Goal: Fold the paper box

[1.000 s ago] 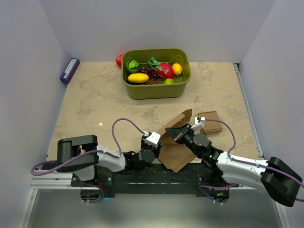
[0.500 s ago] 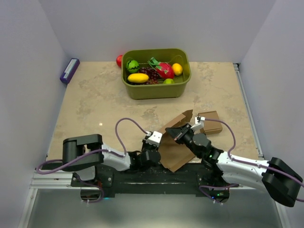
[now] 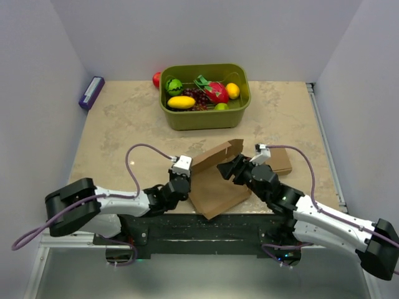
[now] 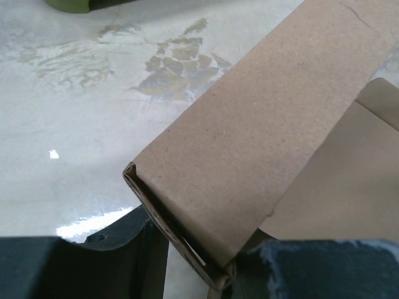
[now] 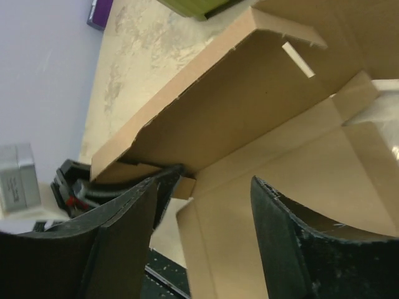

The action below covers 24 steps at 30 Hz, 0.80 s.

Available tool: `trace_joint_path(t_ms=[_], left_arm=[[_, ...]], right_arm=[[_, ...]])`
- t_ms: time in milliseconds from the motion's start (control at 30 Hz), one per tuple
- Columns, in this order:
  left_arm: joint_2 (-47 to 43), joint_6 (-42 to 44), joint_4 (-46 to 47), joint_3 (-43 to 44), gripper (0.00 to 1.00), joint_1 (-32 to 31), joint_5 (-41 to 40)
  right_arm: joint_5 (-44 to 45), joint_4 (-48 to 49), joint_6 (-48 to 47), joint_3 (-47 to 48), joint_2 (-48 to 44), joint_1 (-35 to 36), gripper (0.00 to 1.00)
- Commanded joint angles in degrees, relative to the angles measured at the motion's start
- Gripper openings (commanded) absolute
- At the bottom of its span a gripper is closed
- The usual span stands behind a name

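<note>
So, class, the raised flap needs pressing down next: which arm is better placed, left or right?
Probably the right. The right gripper is open and free beside the raised flap of the paper box; the left gripper is clamped on the box's folded edge, steadying it.

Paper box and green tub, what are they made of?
The paper box looks like matte brown cardboard: fibrous face, layered edge at the fold. The green tub is probably smooth plastic, judging by its rounded moulded rim.

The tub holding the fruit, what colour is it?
The tub is olive green; the top external view shows it best.
</note>
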Motion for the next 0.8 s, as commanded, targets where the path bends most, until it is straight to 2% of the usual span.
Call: trace_joint_path(t_ms=[0, 67, 167, 300, 367, 467, 533, 567, 667, 700, 767], left_arm=[[-6.5, 2.7, -3.1, 0.0, 0.0, 3.9, 10.0], [-10.1, 4.1, -4.8, -0.2, 0.0, 7.3, 14.6], [-15.5, 7.1, -5.9, -1.5, 0.0, 11.5, 24.8], [-20.9, 9.4, -11.1, -1.1, 0.0, 14.8, 34.4], [-23.0, 9.5, -14.9, -0.3, 0.0, 15.4, 34.8], [-24.4, 9.7, -15.8, -1.0, 0.0, 15.5, 34.0], [-24.1, 10.1, -14.9, -1.6, 0.0, 15.5, 34.6], [-23.8, 10.4, -14.6, -1.5, 0.0, 15.5, 35.0], [-21.5, 10.8, -13.6, -1.1, 0.0, 15.5, 35.1], [-21.0, 10.8, -12.9, -1.1, 0.0, 15.5, 35.0], [-19.1, 11.0, -9.8, -1.9, 0.0, 15.4, 34.9]], right_arm=[[4.1, -15.5, -10.1, 10.3, -1.6, -0.2, 0.73], [4.7, -20.6, -12.7, 13.0, -1.2, -0.2, 0.78], [6.2, -26.2, -18.1, 17.5, 1.0, -0.2, 0.8], [5.6, -27.8, -24.3, 20.6, 2.4, -0.2, 0.81], [1.8, -27.0, -25.1, 21.8, 1.8, -0.2, 0.81], [-3.5, -25.1, -20.7, 24.8, 2.0, -0.2, 0.81], [-7.4, -21.1, -14.1, 23.4, 2.1, -0.2, 0.8], [-12.8, -14.7, -11.9, 22.1, 2.2, -0.2, 0.8], [-17.9, -3.6, -0.2, 16.3, 3.9, -0.2, 0.79], [-18.2, -0.4, 5.1, 12.6, 4.6, -0.2, 0.79], [-18.3, 7.5, 9.8, 9.1, 6.5, -0.2, 0.79]])
